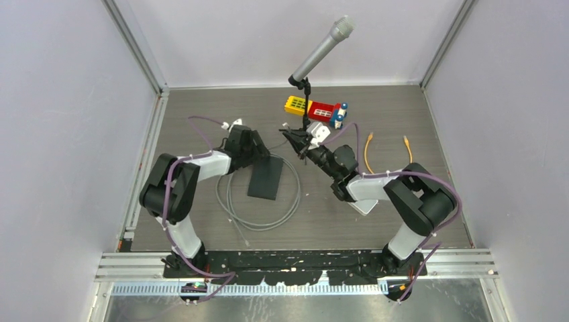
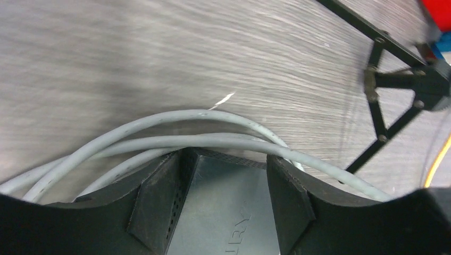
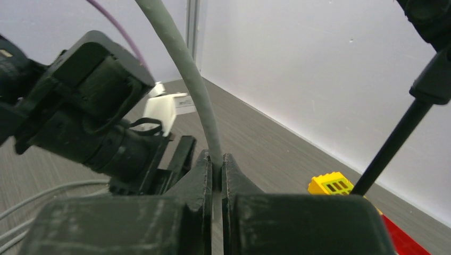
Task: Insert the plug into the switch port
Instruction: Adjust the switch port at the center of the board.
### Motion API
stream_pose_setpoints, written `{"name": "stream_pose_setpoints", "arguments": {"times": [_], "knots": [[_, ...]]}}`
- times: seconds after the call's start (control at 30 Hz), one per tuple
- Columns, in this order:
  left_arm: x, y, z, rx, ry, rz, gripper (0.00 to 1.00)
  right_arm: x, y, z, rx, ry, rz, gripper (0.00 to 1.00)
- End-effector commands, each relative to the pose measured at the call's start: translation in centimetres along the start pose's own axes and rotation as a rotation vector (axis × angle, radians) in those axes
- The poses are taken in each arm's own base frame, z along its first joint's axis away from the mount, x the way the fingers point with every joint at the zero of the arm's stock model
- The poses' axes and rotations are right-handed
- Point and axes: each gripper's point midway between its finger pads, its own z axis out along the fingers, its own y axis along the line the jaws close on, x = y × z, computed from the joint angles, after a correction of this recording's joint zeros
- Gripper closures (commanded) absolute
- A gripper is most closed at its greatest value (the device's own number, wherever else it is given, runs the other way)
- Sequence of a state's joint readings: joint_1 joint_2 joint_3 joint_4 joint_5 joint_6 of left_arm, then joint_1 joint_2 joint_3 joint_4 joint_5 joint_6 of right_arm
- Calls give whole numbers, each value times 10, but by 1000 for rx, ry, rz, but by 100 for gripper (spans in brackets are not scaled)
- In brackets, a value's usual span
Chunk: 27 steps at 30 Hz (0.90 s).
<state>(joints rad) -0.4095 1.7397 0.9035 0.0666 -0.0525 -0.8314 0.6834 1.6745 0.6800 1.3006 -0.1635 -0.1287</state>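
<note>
Inside the right tool (image 3: 216,160), the grey cable (image 3: 183,61) sits pinched.

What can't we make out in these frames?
plug: right wrist view, cable vanishes between shut fingers of the right gripper; top view, too small.
switch ports: left wrist view, cut off by bottom edge; top view, too small.
left gripper touching switch or not: left wrist view, contact in shadow.
</note>
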Motion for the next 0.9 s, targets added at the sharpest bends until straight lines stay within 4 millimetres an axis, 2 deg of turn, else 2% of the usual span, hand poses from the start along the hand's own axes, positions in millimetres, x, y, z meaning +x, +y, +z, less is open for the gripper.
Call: {"name": "stream_pose_setpoints", "arguments": {"times": [0.0,0.2,0.33,0.47,0.87], "knots": [[45,-15,16,145,189,112,38,-39,-3,-13,23,-96,-10,99],[85,-41,19,234,266,266,39,-45,-1,-40,40,-75,-19,99],[103,-44,14,248,298,308,39,-48,-1,-61,64,-43,-12,99],[112,-42,6,279,315,319,40,-55,4,-80,65,-8,-2,99],[134,-44,-14,299,359,398,40,-47,12,-124,115,70,47,100]]}}
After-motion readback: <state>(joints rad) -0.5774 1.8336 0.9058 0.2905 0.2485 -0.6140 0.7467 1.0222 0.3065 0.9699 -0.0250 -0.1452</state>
